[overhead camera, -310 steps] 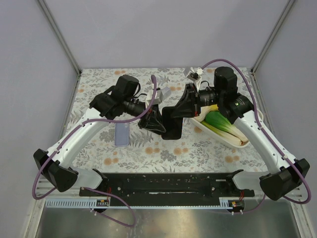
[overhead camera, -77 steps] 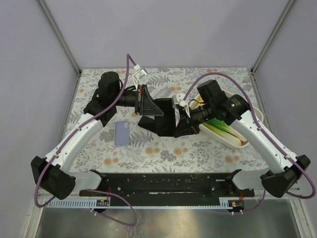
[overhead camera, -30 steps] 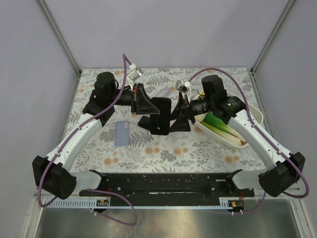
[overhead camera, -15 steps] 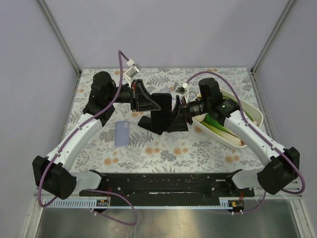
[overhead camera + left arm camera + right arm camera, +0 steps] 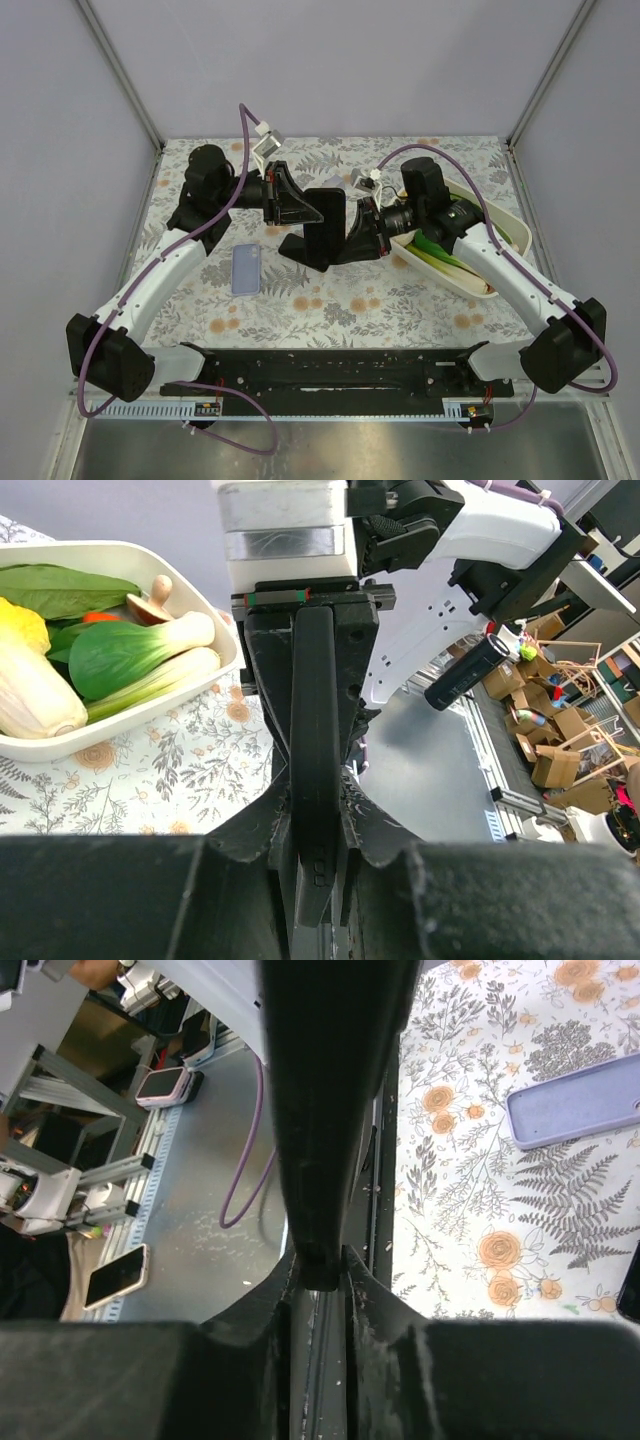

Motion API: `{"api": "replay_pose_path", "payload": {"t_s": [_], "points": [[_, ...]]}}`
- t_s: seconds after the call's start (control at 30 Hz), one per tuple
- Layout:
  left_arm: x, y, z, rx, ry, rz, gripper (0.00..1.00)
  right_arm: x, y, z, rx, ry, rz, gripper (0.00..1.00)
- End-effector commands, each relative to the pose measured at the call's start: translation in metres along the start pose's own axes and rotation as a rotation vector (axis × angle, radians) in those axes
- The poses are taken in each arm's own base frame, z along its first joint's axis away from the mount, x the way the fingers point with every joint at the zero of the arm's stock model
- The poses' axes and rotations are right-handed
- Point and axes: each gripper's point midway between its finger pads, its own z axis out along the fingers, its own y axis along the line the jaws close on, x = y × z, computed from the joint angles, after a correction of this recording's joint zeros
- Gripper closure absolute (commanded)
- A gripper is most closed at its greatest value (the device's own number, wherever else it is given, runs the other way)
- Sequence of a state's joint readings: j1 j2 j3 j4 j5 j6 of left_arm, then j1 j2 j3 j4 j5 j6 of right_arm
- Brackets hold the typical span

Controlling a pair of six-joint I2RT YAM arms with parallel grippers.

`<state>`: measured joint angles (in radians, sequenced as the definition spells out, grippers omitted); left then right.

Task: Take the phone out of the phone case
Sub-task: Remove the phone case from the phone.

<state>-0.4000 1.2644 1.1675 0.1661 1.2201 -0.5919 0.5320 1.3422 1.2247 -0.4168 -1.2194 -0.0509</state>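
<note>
A black phone [image 5: 324, 228] stands upright above the middle of the table, held between both grippers. My left gripper [image 5: 308, 212] is shut on its left edge, and my right gripper [image 5: 350, 238] is shut on its right edge. In the left wrist view the phone [image 5: 313, 710] shows edge-on between the jaws of my left gripper [image 5: 315, 825]. In the right wrist view the phone [image 5: 330, 1110] sits clamped in my right gripper [image 5: 320, 1265]. A lavender phone case [image 5: 246, 268] lies flat on the table to the left, apart from the phone; it also shows in the right wrist view [image 5: 580, 1105].
A white tray [image 5: 508, 226] holding leafy greens and other vegetables sits at the right, close behind my right arm; its rim [image 5: 100, 548] shows in the left wrist view. A black rail [image 5: 330, 370] runs along the table's near edge.
Over the last second my right gripper moved left and closed on the phone's right edge. The phone still stands upright. The lavender case has not moved.
</note>
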Motion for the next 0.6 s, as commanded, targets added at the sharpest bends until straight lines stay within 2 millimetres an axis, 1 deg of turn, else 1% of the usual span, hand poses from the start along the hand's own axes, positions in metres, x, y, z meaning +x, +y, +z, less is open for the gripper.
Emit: {"api": "replay_pose_path", "payload": {"t_s": [0.0, 0.07, 0.1, 0.23, 0.43, 0.47, 0.57], "points": [[-0.005, -0.020, -0.004, 0.045, 0.006, 0.097, 1.00, -0.015, 0.022, -0.006, -0.055, -0.019, -0.121, 0.89], [-0.002, -0.016, -0.004, 0.035, 0.016, 0.119, 1.00, -0.014, 0.030, -0.007, -0.084, -0.021, -0.149, 0.99], [-0.001, -0.013, -0.005, 0.026, 0.022, 0.134, 1.00, -0.015, 0.037, -0.009, -0.105, -0.025, -0.166, 1.00], [0.006, -0.004, -0.005, 0.008, 0.038, 0.180, 1.00, -0.019, 0.060, -0.014, -0.189, -0.037, -0.223, 1.00], [0.003, 0.007, 0.002, 0.007, 0.027, 0.213, 1.00, -0.025, 0.092, -0.019, -0.287, -0.046, -0.287, 1.00], [0.002, 0.008, 0.004, 0.011, 0.025, 0.200, 1.00, -0.025, 0.096, -0.018, -0.305, -0.043, -0.291, 1.00], [0.001, 0.019, 0.012, -0.005, 0.025, 0.135, 1.00, -0.024, 0.107, -0.017, -0.343, -0.035, -0.299, 1.00]]}}
